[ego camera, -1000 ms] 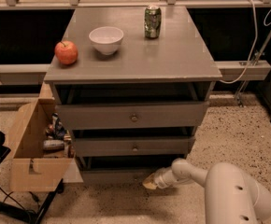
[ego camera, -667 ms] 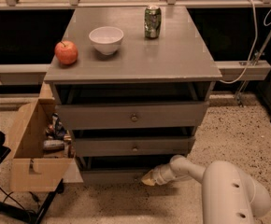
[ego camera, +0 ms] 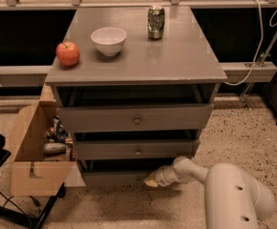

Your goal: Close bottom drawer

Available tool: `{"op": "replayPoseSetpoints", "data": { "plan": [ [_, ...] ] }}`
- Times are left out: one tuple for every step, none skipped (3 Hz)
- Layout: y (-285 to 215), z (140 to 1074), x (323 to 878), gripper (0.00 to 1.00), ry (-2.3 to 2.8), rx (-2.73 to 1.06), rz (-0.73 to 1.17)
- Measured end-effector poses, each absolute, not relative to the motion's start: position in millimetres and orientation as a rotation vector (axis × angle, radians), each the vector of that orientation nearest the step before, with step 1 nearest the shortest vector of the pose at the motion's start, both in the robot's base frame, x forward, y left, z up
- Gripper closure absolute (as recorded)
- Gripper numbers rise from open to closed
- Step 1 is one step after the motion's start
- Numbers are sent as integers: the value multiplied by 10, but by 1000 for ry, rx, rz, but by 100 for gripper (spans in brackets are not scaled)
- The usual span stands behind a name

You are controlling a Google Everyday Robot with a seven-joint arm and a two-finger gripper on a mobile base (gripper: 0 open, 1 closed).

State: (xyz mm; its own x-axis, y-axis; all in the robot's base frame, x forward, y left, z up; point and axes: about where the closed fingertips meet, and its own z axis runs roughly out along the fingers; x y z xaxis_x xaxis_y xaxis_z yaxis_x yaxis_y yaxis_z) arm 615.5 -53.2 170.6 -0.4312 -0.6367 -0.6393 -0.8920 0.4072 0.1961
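Below the table's [ego camera: 176,56] front edge, the bottom drawer [ego camera: 111,178] is sitting lowest of three, appearing a little way out, its front running left to right. The gripper [ego camera: 152,181] is resting low against the right half of that front, touching or just short of it; whether it is open or closed cannot be told. The drawer is lying directly behind the gripper, so a push toward the back edge is probably called for. A box [ego camera: 31,175] is standing at the front-left corner, clear of that path. An apple [ego camera: 68,54], bowl [ego camera: 109,40] and can [ego camera: 156,22] are sitting on top.
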Motion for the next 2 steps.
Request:
{"op": "replayPoseSetpoints", "data": {
  "plan": [
    [-511, 1692, 6139, 35, 2198, -1303, 729],
    [-490, 1678, 6123, 12, 2198, -1306, 734]
  ]
}}
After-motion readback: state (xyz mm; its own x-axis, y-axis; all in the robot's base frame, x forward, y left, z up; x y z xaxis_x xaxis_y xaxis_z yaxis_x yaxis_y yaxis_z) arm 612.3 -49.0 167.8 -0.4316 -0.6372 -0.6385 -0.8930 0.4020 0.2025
